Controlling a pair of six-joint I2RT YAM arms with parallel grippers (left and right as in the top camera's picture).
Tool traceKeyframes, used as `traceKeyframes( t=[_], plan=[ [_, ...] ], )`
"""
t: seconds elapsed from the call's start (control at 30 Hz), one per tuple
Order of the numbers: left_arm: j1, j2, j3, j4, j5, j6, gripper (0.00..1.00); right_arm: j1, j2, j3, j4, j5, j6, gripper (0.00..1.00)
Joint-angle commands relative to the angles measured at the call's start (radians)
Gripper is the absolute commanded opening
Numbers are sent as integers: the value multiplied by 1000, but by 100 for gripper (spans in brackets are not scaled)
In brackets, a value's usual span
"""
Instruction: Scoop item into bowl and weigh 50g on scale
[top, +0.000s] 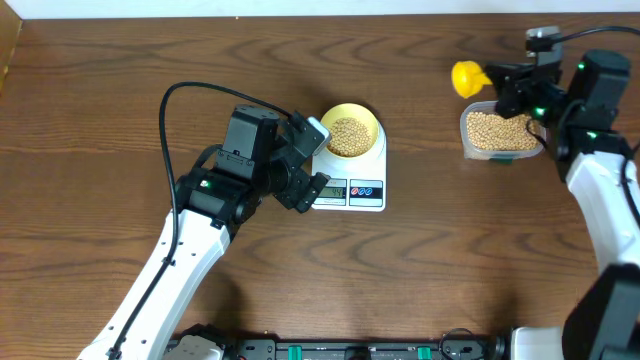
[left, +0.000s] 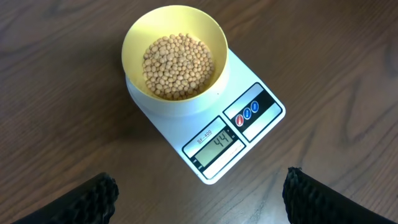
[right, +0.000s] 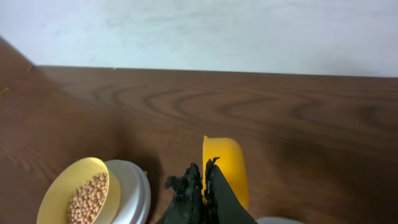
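Left gripper (left: 198, 193) hangs wide open, we see, just short of the scale (left: 211, 124), where the bowl (left: 175, 53) holds beans (left: 178, 66); our right gripper (right: 203, 186) clamps the yellow scoop (right: 225, 168).

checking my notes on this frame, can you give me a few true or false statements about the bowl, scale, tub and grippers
1. The bowl sits on the scale and holds beans. True.
2. The scale's display is blank. False: the left wrist view shows it reading 44.
3. The left gripper is clamped on the bowl. False: it is open and holds nothing, its fingers apart on the near side of the scale.
4. The right gripper is shut on the yellow scoop. True.
5. The clear tub is empty. False: it holds plenty of beans.
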Motion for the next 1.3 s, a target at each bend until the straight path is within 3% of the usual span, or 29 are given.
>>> traceKeyframes(
  t=[0.0, 0.27, 0.6, 1.27],
  plan=[
    [-1, -14, -7, 0, 0, 17, 87, -22, -70, 3, -34, 56, 1, 1],
    [-1, -14, -7, 1, 0, 17, 87, -41, -87, 3, -227, 240, -134, 1],
    [-1, -14, -7, 0, 0, 17, 87, -42, -69, 3, -263, 470, -260, 1],
    [-1, -14, -7, 0, 0, 17, 87, -30, 13, 2, -311, 421, -248, 1]
  ],
)
